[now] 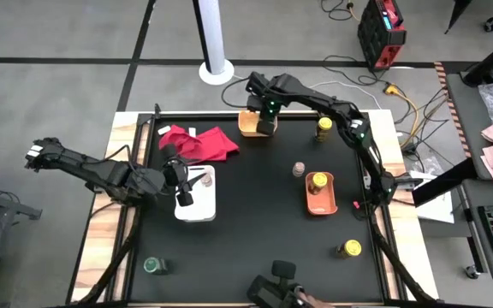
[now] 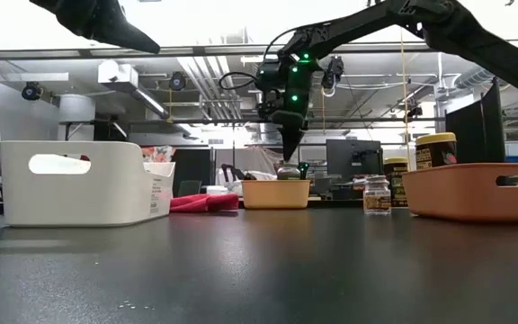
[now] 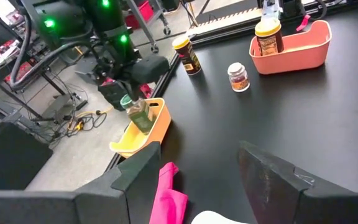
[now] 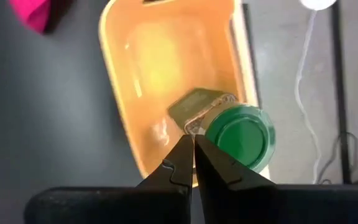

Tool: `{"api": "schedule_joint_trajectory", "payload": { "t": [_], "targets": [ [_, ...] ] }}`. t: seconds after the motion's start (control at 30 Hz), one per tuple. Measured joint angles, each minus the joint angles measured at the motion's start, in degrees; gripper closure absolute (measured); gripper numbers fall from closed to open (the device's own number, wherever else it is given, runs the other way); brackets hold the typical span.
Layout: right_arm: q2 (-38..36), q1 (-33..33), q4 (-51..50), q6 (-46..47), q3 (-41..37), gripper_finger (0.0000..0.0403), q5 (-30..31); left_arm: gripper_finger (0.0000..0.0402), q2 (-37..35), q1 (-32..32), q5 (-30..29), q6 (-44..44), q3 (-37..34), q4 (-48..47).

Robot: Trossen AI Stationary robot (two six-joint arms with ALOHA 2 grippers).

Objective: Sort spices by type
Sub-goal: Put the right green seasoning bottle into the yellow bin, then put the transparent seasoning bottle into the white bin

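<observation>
Green-lid jar (image 4: pixel 238 138): tilted in yellow tray (image 4: pixel 120 93), far centre, dropped there for sorting. Right gripper (image 4: pixel 193 163): above it, fingers pinched together, empty (jar lies beside). Left gripper (image 1: pixel 184 182): spread wide over white tray (image 1: pixel 205 205), waiting, empty.

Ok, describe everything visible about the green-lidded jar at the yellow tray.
The green-lidded jar is small, with clear walls over dark green contents and a round green lid. It leans tilted inside the yellow tray at the table's far edge, lid over the tray's rim. The right gripper, fingers shut, sits just beside it; contact unclear.
</observation>
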Motion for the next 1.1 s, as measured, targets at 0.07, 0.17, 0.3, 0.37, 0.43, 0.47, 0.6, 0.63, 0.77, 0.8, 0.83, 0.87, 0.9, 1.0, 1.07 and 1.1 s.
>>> {"api": "schedule_joint_trajectory", "payload": {
  "t": [0.07,0.17,0.3,0.37,0.43,0.47,0.6,0.63,0.77,0.8,0.83,0.87,0.9,1.0,1.07,1.1],
  "targets": [
    [0.0,0.0,0.7,0.4,0.0,0.0394,1.0,0.0206,0.0,0.0,0.0,0.0,0.0,0.0],
    [0.0,0.0,0.9,0.7,0.0,0.0394,1.4,0.0206,0.0,0.0,0.0,0.0,0.0,0.0],
    [-0.1,0.0,0.9,1.2,0.0,0.0394,1.4,0.0206,0.0,0.0,0.0,0.0,0.0,0.0],
    [-0.2,0.1,1.4,1.4,0.0,0.0394,1.5,0.0206,0.0,0.0,0.0,0.0,0.0,0.0],
    [-0.3,0.2,2.1,1.4,0.0,0.0394,1.5,0.0206,0.0,0.0,0.0,0.0,0.0,0.0],
    [-0.3,0.2,2.5,1.4,0.0,0.0394,1.5,0.0206,0.0,0.0,0.0,0.0,0.0,0.0],
    [-1.4,1.2,1.7,1.5,0.0,0.0394,1.5,0.0206,0.0,0.0,0.0,-0.6,0.0,0.0],
    [-2.0,1.7,1.0,1.6,0.0,0.0394,1.5,0.0206,0.0,0.0,0.0,-0.8,0.0,0.0],
    [-6.0,4.6,-3.9,3.5,0.0,0.0394,1.5,0.0206,0.0,0.0,0.5,-1.8,0.0,0.0],
    [-7.1,5.6,-5.1,4.4,-0.2,0.0394,1.5,0.0206,0.0,0.0,0.6,-2.2,0.0,-0.1],
    [-8.3,6.7,-6.4,5.3,-0.4,0.0394,1.5,0.0206,0.0,0.0,0.7,-2.5,0.0,-0.1],
    [-9.5,7.9,-7.5,6.3,-0.7,0.0394,1.5,0.0206,0.1,0.0,0.7,-2.6,0.0,-0.2],
    [-10.7,9.2,-8.3,7.4,-1.1,0.0394,1.5,0.0206,0.2,0.0,0.7,-2.7,0.0,-0.2],
    [-15.1,13.6,-9.3,10.1,-3.3,0.0394,1.5,0.0206,0.6,0.0,0.7,-3.0,0.0,-0.1],
    [-18.5,16.8,-9.1,11.9,-5.9,0.0394,1.5,0.0206,0.9,0.0,0.7,-3.3,0.0,0.0],
    [-20.3,18.5,-8.9,13.0,-7.4,0.0394,1.5,0.0206,1.2,0.0,0.8,-3.6,0.0,0.0]
  ]
}}
